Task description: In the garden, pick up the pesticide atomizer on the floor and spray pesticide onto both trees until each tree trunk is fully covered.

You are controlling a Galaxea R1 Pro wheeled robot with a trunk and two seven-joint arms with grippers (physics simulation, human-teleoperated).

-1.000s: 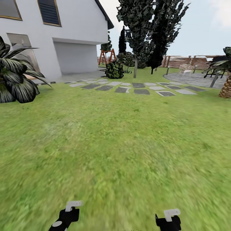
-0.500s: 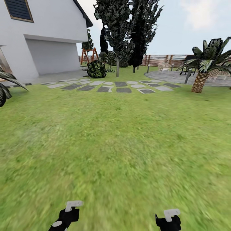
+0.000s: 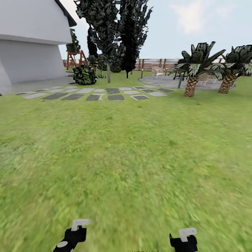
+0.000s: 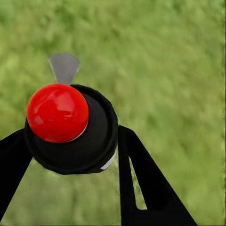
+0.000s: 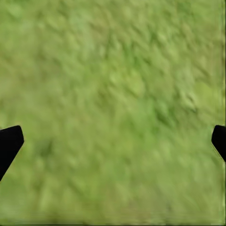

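Transit step: left tool (image 4: 77, 141) is clamped on the pesticide atomizer (image 4: 70, 129), a dark round-bodied sprayer with a glossy red knob and a grey nozzle tab, so pickup looks done. In the head view the left tool (image 3: 75, 231) sits low over the green lawn (image 3: 126, 157), sprayer not discernible there. Right tool (image 5: 113, 141) is spread wide and carries nothing, fingertips at the frame edges over grass; it also shows in the head view (image 3: 184, 238).

Two tall trees with ragged dark green foliage (image 3: 112, 31) stand far off, past the grey stepping-stone path (image 3: 98, 94) and near the white house (image 3: 31, 42). One thin pale trunk (image 3: 109, 75) is visible; the second is too dark to tell. No white specks on the bark that I can make out, so spraying not yet started, in my judgement.

Next: keep turning right, then stop close to the first trunk, aim the nozzle at the bark. Two short palms (image 3: 210, 70) on the right are not targets.
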